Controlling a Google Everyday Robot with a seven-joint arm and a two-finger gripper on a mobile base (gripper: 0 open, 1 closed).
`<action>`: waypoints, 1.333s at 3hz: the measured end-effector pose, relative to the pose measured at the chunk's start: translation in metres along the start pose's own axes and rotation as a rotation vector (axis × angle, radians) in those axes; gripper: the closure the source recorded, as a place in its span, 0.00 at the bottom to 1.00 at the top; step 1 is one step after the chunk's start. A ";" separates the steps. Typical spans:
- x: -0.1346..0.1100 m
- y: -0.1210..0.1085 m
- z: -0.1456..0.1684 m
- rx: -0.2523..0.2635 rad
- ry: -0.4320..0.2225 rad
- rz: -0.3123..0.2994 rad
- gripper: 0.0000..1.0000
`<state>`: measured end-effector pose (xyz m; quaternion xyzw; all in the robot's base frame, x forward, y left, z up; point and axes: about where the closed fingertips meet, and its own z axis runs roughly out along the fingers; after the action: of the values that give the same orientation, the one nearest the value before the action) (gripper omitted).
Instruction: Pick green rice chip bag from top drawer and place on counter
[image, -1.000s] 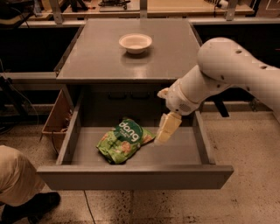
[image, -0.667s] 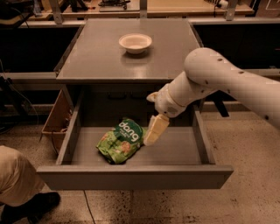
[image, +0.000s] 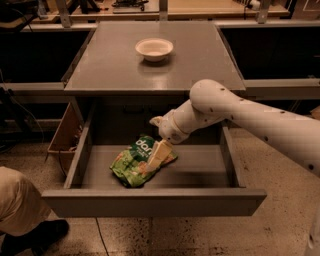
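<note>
Since a second ago your gripper (image: 159, 152) has swung left across the drawer and now sits on the right edge of the crinkly bright green rice chip bag (image: 131, 164). The gripper is spread open. The bag lies flat in the wide grey metal top drawer (image: 150, 201), left of centre. A pinch on a mere corner could let the slick foil slip during the lift. The smooth grey counter (image: 200, 60) is behind your white arm (image: 240, 112), so clear its edge. The pale round bowl (image: 154, 48) sits well back.
</note>
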<state>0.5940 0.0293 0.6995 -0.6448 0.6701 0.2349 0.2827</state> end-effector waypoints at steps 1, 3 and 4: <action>0.009 -0.016 0.028 0.011 -0.030 0.026 0.00; 0.036 -0.040 0.073 -0.004 -0.103 0.145 0.00; 0.046 -0.039 0.078 -0.024 -0.107 0.206 0.18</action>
<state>0.6387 0.0467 0.6133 -0.5624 0.7140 0.3047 0.2848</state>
